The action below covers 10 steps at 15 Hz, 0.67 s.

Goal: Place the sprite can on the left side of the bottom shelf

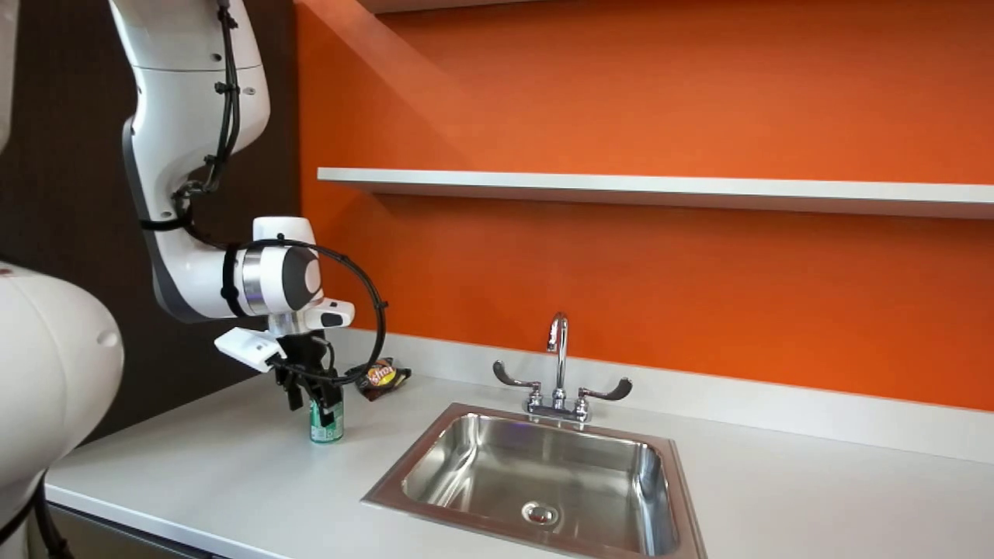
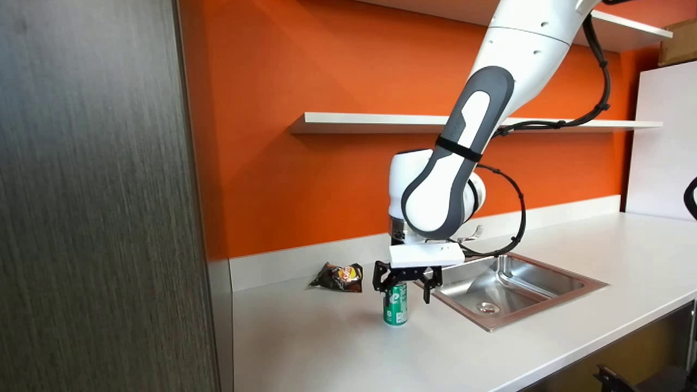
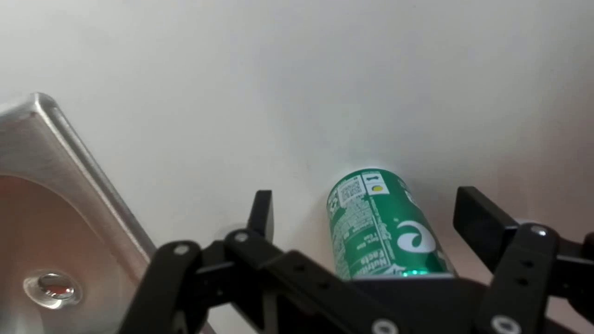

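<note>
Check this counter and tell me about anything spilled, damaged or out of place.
Nothing stands out. The green can is upright on the counter, the snack bag lies near the backsplash, and no spill or damage shows.

Green can (image 2: 395,309) whose top I cannot see behind the gripper (image 2: 407,299), the can's finest print (image 3: 355,221) too small for me, faucet (image 2: 474,234) mostly covered by the arm (image 2: 474,109) in an exterior view, sink (image 3: 74,171) cut by the wrist view's edge.

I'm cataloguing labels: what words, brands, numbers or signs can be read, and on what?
"Nutrition Facts": green can.
"e", large and white: green can.
QR code: green can; nearby fine print too small to read.
Dark bag: lettering too blurred to read.
No full brand name readable.
</note>
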Motion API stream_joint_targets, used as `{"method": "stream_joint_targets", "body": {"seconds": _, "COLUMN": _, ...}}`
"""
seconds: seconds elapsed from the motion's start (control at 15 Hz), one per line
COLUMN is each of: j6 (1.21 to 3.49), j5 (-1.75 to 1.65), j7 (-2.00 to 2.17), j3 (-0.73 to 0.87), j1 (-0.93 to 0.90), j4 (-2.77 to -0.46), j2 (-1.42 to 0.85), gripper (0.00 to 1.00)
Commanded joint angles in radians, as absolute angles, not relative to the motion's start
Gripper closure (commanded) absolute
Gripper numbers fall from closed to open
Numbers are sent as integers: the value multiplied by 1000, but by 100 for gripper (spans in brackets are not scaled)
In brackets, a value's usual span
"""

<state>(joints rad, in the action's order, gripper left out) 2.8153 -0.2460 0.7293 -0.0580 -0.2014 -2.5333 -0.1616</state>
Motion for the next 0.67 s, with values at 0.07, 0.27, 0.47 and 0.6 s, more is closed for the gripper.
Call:
{"method": "stream_joint_targets", "body": {"seconds": 0.07, "j6": 2907, "j5": -306, "j7": 873, "j3": -7, "j1": -237, "j4": -2553, "j2": -158, "gripper": 0}}
{"method": "stream_joint_targets", "body": {"seconds": 0.27, "j6": 2951, "j5": -405, "j7": 983, "j3": 42, "j1": -268, "j4": -2559, "j2": -154, "gripper": 0}}
{"method": "stream_joint_targets", "body": {"seconds": 0.47, "j6": 2972, "j5": -527, "j7": 1096, "j3": 98, "j1": -308, "j4": -2551, "j2": -153, "gripper": 0}}
{"method": "stream_joint_targets", "body": {"seconds": 0.6, "j6": 2979, "j5": -604, "j7": 1165, "j3": 131, "j1": -334, "j4": -2544, "j2": -154, "gripper": 0}}
